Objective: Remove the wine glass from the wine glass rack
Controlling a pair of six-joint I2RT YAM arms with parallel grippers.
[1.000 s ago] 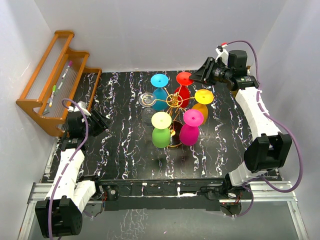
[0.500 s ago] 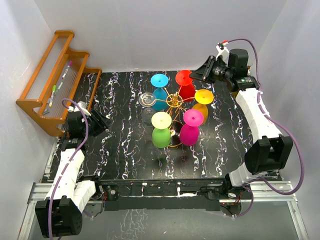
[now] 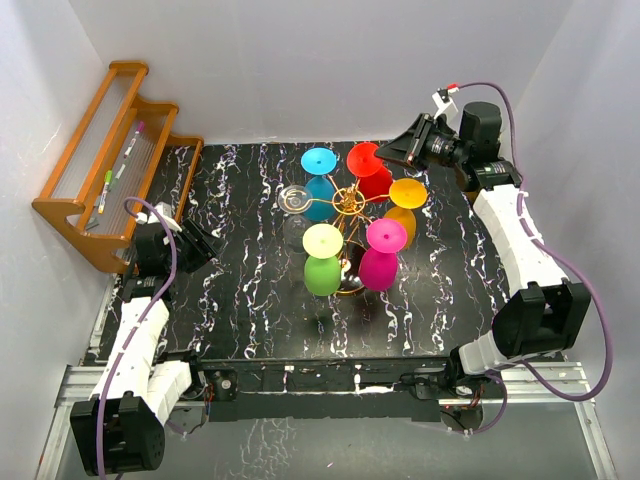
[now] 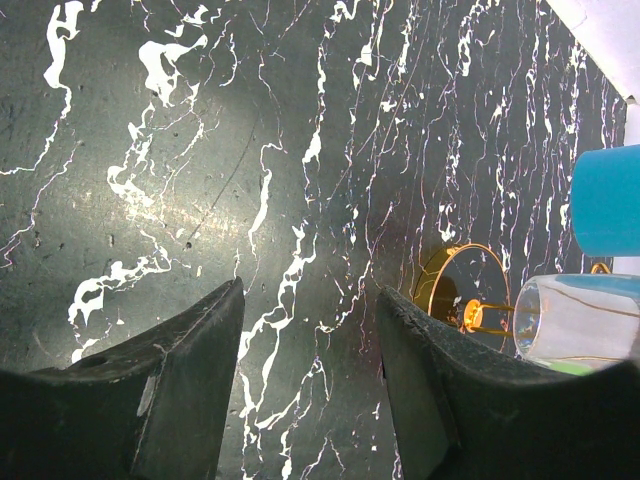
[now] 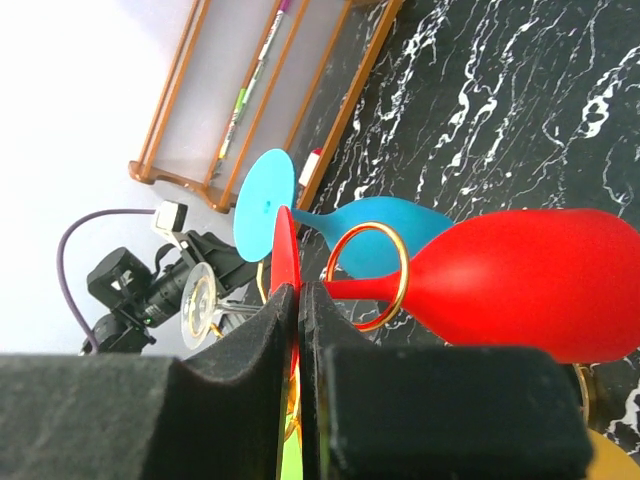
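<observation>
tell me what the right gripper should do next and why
Probably ease the red glass outward, away from the middle of the rack. The right gripper is shut on its foot, and its stem sits in the gold ring.

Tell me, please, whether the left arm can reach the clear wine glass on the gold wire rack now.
Probably yes: the clear wine glass hangs on the left side of the gold wire rack, facing the left tool, which is open, with only black marbled tabletop between them.
</observation>
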